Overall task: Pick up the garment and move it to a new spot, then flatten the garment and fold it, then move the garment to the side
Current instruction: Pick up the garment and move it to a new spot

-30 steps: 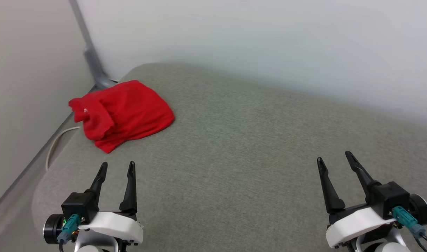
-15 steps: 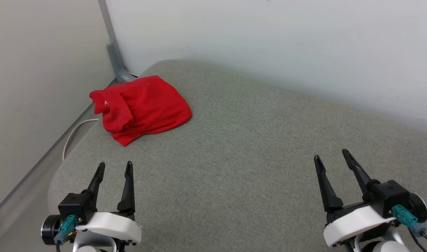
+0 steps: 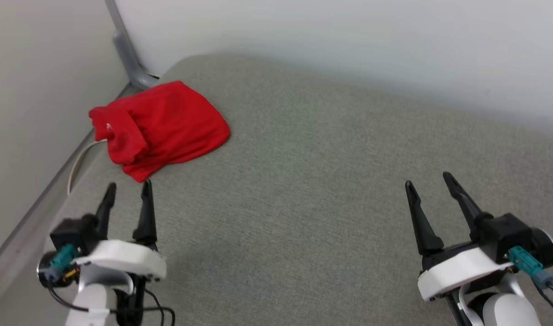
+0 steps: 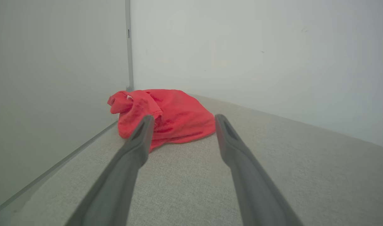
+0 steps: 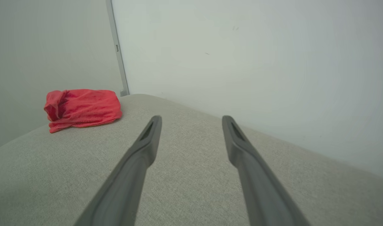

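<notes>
At the far left a pale side wall [image 3: 27,90] runs along the edge of a grey fabric-covered surface [image 3: 303,172]. A white cable [image 3: 77,160] loops in the gap between them, and a grey post [image 3: 124,54] rises in the corner. The garment [image 3: 161,124] lies bunched in a red heap at the far left corner of that surface, close to the post and the side wall. Red cloth faces up, with one small white fleck near the fold on its left side. The left gripper [image 3: 128,184] hovers on the near side of the heap, its two dark fingers spread apart and holding nothing. Its inner fingertip comes very near the heap's nearest corner — the head view is slightly blurred there, so I cannot tell whether it touches. In the left wrist view the fingers point at the garment, and one tip overlaps the red cloth. Further right, the right gripper [image 3: 428,179] hangs over the grey fabric, well apart from the garment — its jaws likewise stand wide and empty. In the right wrist view the heap sits off to the upper left of its fingers. A pale back wall [image 3: 348,45] closes the scene behind.
</notes>
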Tool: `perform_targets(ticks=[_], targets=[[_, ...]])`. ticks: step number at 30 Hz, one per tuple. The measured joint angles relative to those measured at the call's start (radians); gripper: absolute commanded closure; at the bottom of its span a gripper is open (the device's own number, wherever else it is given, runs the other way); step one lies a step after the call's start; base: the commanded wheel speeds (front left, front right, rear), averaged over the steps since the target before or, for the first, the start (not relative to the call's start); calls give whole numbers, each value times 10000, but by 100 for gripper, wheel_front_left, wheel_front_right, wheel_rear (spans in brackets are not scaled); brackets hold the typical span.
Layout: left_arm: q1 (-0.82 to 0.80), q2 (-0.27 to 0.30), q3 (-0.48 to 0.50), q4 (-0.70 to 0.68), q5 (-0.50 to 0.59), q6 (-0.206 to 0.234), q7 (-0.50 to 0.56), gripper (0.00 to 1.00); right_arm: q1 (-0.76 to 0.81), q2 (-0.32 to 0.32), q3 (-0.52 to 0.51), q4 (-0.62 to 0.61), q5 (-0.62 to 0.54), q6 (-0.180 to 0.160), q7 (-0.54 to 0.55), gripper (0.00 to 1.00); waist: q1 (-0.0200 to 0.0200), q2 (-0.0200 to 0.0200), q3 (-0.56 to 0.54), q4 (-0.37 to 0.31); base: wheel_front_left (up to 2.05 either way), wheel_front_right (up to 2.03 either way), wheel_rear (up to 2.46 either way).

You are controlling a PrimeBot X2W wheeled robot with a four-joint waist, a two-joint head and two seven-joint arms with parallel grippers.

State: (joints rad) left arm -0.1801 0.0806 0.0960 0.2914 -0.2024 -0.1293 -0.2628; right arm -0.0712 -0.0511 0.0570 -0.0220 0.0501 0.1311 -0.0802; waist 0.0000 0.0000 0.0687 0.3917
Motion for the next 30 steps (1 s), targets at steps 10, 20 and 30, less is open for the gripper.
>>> perform_targets(ticks=[10,20,30], targets=[[-2812,1266,-182,1490,-1781,0,1085,0,-888,-113,75,-472,-259,0,257,0,1,0,1571,-623,0,0,0],[-5175,3001,-523,2592,-3542,-13,4541,0,-2068,-334,313,-947,-337,-2,291,0,2,0,3427,-1372,0,0,0],[-6727,4293,-458,3900,-4169,-12,7141,0,-2875,-499,573,-1306,-336,-2,288,0,2,0,5045,-2077,0,0,0]])
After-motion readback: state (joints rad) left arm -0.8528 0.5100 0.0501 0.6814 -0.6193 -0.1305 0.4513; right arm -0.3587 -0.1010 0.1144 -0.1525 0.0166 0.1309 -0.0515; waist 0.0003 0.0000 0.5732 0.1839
